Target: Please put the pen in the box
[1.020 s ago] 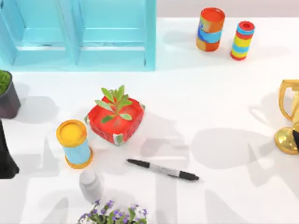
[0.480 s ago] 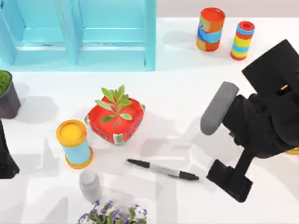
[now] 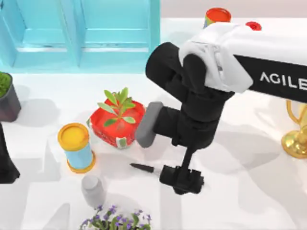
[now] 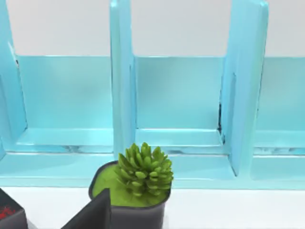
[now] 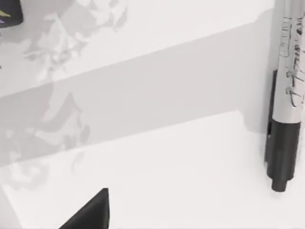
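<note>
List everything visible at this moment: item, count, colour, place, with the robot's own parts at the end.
pen: 1, black ends, grey middle, lying on the table, front centre, partly under the right gripper
shelf box: 1, light blue, back left
red pot: 1, red with a green plant, left of centre
yellow-lidded can: 1, yellow and blue, left of the red pot
grey bottle: 1, grey, front left
dark pot: 1, dark with a green succulent, left edge
purple flowers: 1 cluster, front edge
striped cans: 2, multicoloured, back, mostly behind the right arm
trophy: 1, gold, right edge
table: 1, white
left arm: black, parked at the left edge
right gripper: black, over the pen
</note>
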